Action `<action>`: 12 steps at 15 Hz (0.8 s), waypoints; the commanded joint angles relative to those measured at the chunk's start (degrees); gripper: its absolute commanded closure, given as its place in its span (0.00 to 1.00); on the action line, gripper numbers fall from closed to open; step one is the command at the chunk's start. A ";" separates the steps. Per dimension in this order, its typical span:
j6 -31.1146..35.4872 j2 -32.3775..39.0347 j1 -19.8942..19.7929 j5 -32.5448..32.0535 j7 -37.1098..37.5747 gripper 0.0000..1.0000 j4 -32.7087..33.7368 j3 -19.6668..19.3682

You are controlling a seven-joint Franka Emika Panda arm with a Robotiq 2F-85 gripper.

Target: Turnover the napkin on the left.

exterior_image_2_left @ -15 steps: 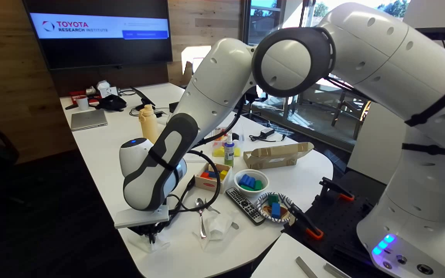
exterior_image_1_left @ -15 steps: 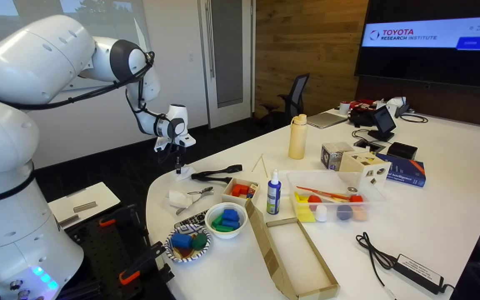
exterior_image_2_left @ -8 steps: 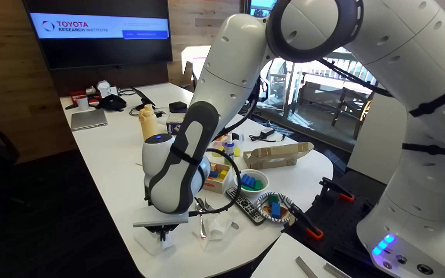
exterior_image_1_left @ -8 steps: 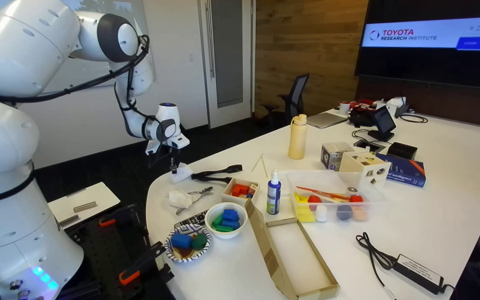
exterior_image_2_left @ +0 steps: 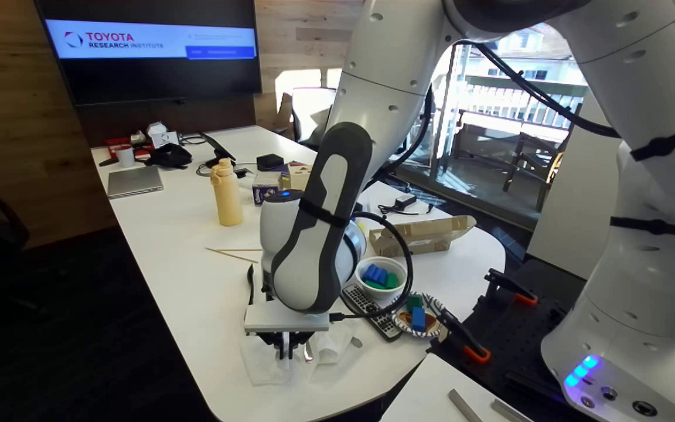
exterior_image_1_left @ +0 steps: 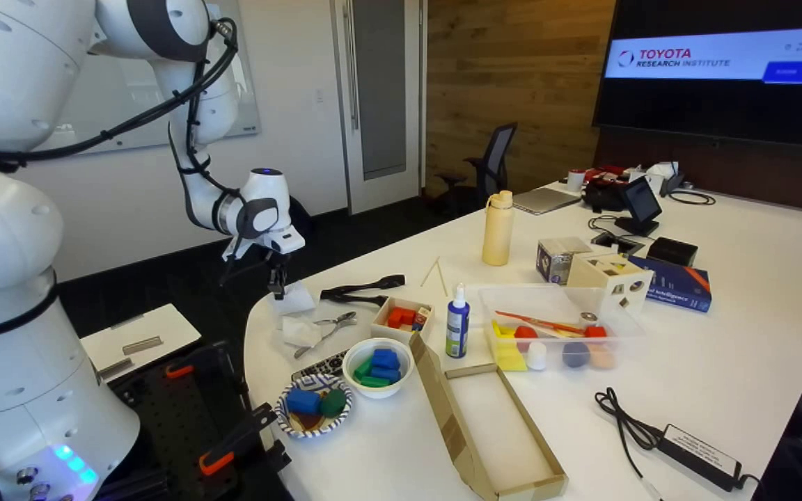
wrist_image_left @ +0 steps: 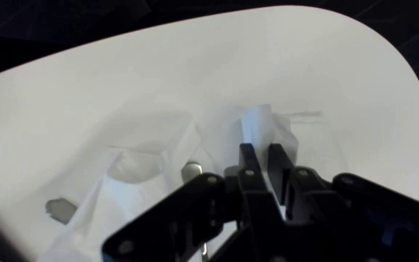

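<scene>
Though its long axis is unclear, the napkin (wrist_image_left: pixel 256 125) points toward the table's (wrist_image_left: pixel 195 62) edge

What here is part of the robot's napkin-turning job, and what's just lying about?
Part of the job:
gripper
left napkin, the one at the gripper's tips

Just lying about, among others:
other napkin
black tongs
remote control
white bowl
patterned bowl
spray bottle
yellow bottle
cardboard box
</scene>
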 commanded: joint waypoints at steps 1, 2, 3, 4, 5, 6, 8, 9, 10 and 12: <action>-1.53 -4.15 -4.91 3.19 -1.71 0.53 -4.72 2.68; -2.44 -4.17 -6.23 3.83 -1.86 0.44 -4.76 3.29; -3.14 -4.09 -7.28 4.36 -1.89 0.38 -4.77 3.68; -4.10 -4.05 -8.05 4.80 -1.79 0.29 -4.57 3.93; -4.87 -4.11 -8.56 5.07 -1.74 0.22 -4.47 4.00; -5.83 -4.33 -8.55 5.05 -1.49 0.16 -4.27 3.70; -7.28 -4.38 -8.57 4.29 -1.65 0.01 -3.49 3.15; -8.32 -3.87 -9.17 3.79 -2.83 0.00 -2.25 3.57; -9.62 -3.37 -9.56 3.54 -3.80 0.00 -1.00 3.94; -12.82 -1.92 -10.96 3.59 -7.41 0.00 2.31 5.72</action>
